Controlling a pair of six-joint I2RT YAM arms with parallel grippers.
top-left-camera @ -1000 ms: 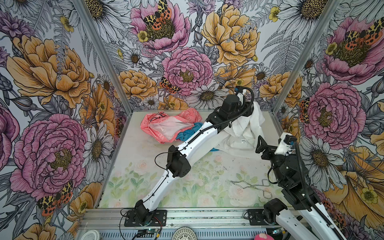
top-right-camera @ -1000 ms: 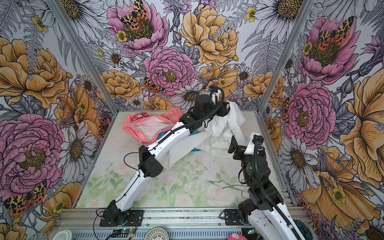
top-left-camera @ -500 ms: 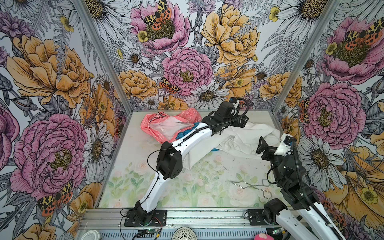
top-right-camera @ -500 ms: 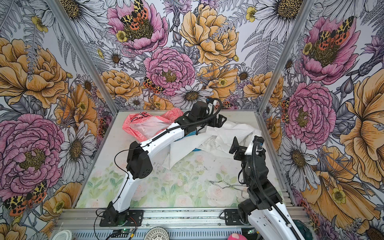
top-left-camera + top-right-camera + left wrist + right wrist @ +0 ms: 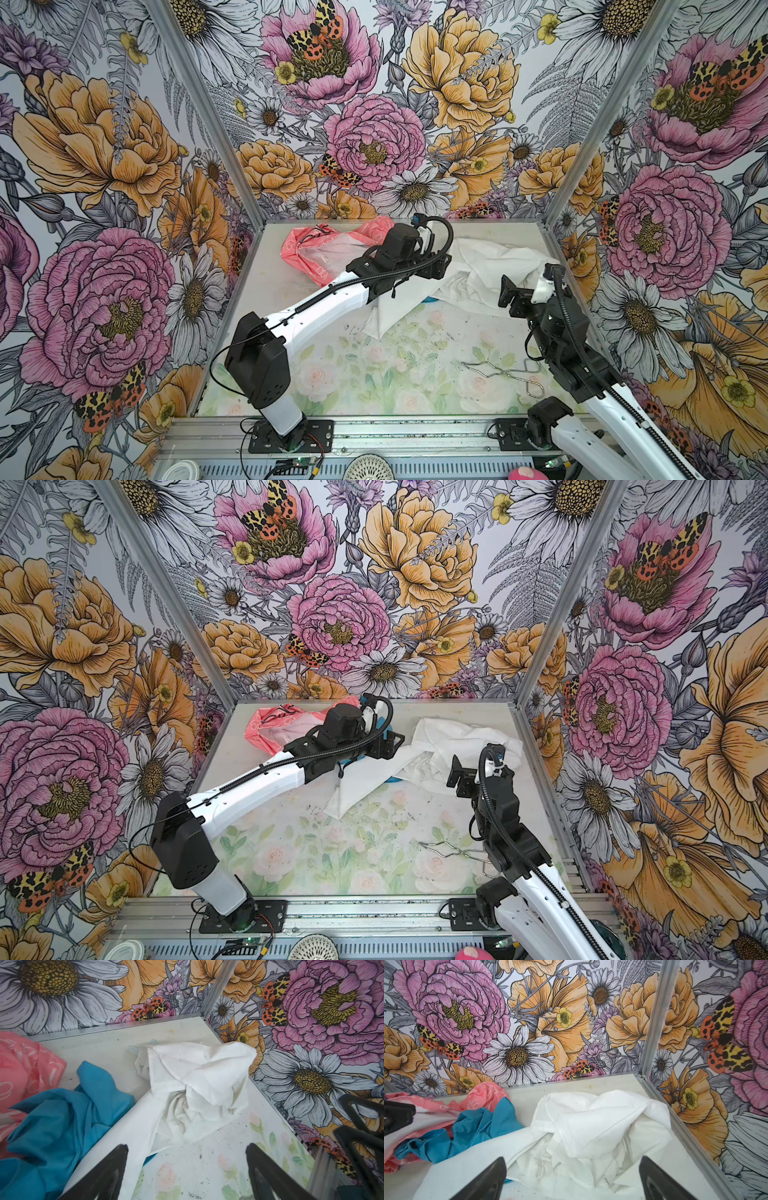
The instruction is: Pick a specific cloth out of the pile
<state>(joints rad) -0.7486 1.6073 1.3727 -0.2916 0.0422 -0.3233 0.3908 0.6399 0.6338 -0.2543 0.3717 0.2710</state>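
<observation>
White cloth [image 5: 490, 266] partly atop blue cloth [image 5: 62, 1118]

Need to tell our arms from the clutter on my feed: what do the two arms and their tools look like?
Both match: the left arm and right arm have white shells, black joint housings and a black ribbed cable along the outside. The left tool and right tool have black tapered fingers.
</observation>
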